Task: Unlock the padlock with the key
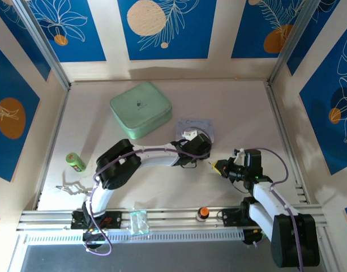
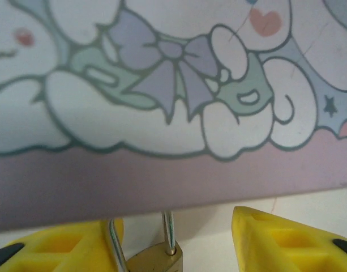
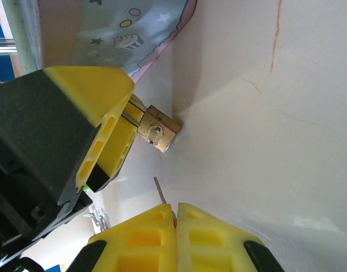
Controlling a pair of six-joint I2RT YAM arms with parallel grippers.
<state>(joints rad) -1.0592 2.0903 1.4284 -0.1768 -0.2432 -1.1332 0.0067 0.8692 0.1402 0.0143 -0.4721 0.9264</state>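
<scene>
Clearly the left tool (image 3: 114, 133) is open around the padlock (image 3: 158, 131); the right tool (image 3: 176, 224) pinches the key (image 3: 161, 191), its tip just short of the padlock.

You see the padlock (image 3: 158, 132) left of centre in the right wrist view: small brass body, keyhole face turned toward the camera, shackle end hidden behind yellow fingers. The key (image 3: 161, 191) shows below it as a thin silvery blade, tip pointing up, apart from the padlock.
</scene>
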